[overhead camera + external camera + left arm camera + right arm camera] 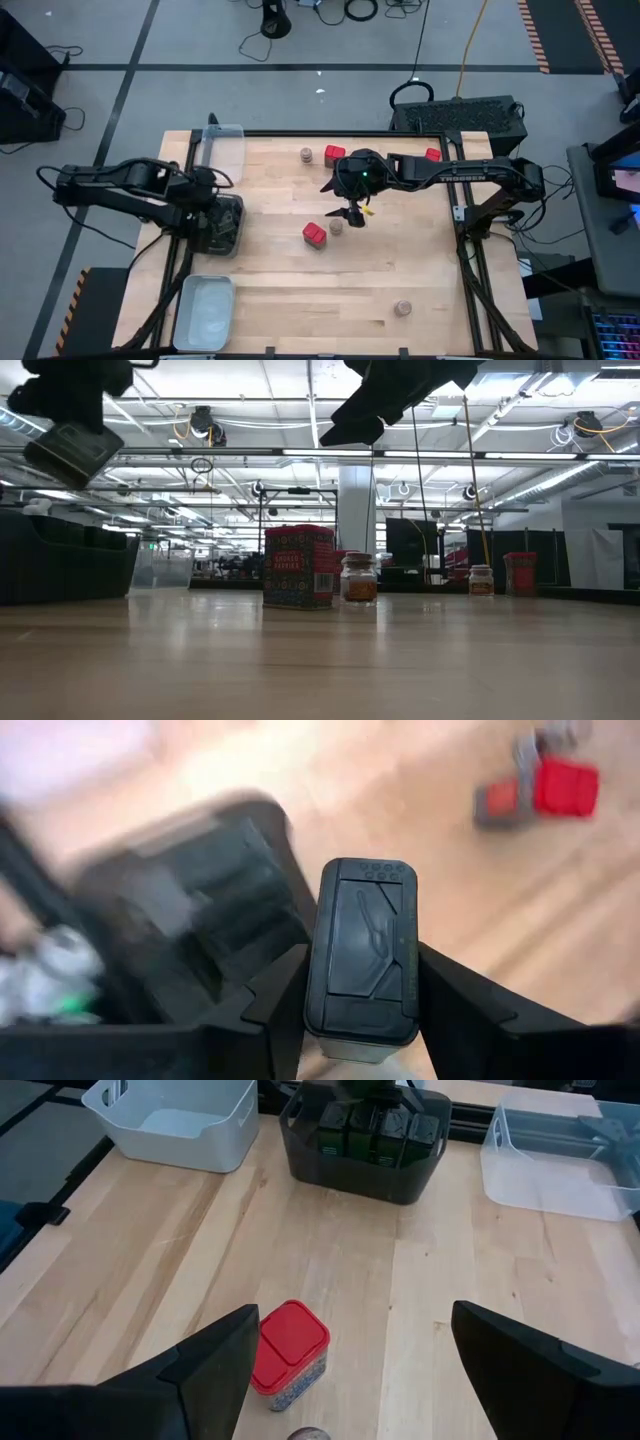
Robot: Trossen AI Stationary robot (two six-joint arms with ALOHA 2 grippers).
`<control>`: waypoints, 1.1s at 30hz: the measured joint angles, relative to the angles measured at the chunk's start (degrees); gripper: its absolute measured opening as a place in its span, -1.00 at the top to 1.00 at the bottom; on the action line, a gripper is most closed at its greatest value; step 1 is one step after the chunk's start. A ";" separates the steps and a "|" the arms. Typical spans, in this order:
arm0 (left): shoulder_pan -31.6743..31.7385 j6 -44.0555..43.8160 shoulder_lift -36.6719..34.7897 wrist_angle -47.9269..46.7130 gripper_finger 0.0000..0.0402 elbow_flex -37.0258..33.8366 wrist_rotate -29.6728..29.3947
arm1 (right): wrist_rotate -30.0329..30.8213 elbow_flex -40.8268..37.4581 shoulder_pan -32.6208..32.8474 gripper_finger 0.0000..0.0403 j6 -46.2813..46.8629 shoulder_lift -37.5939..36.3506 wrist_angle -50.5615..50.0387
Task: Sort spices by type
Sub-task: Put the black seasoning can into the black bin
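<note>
My left gripper is shut on a dark black-green tin and hangs over the dark tray at the table's left edge. That tray holds several more dark tins. My right gripper is open and raised above mid-table, over a red tin and a round tan-lidded jar, both standing on the wood. Farther off stand two more red tins and a jar. Another jar stands near the near edge. My left gripper pinches the dark tin between its two fingers, one on each long side just below the black lid. The tin is lifted clear above the dark tray; in the low view the dark tin hangs tilted below the gripper.
A clear tray sits at the far left corner and a pale tray at the near left corner. Bare wood spreads across the table's near half and right side. Black frame rails edge the table.
</note>
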 joint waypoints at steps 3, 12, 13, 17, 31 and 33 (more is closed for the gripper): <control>0.00 -0.26 -0.03 -5.67 0.18 3.22 -9.93 | 0.01 0.00 0.00 -0.56 0.00 0.00 0.00; 1.22 -4.45 0.25 -11.17 0.18 2.02 -21.26 | -0.01 -0.02 0.13 -0.56 0.68 0.04 -1.54; 1.20 -5.27 0.37 -11.05 0.18 1.26 -22.44 | -0.01 -0.02 0.13 -0.56 0.68 0.04 -1.63; 1.20 -6.14 0.89 -11.00 0.18 -0.94 -24.81 | -0.01 -0.02 0.13 -0.56 0.68 0.04 -1.96; -0.17 -10.97 1.32 -11.37 0.18 -3.52 -23.63 | -0.02 -3.31 0.26 -0.56 -1.21 0.11 -2.69; -0.36 -12.28 1.35 -11.23 0.18 -6.07 -21.50 | -0.01 -4.66 0.26 -0.56 -1.46 0.11 -1.10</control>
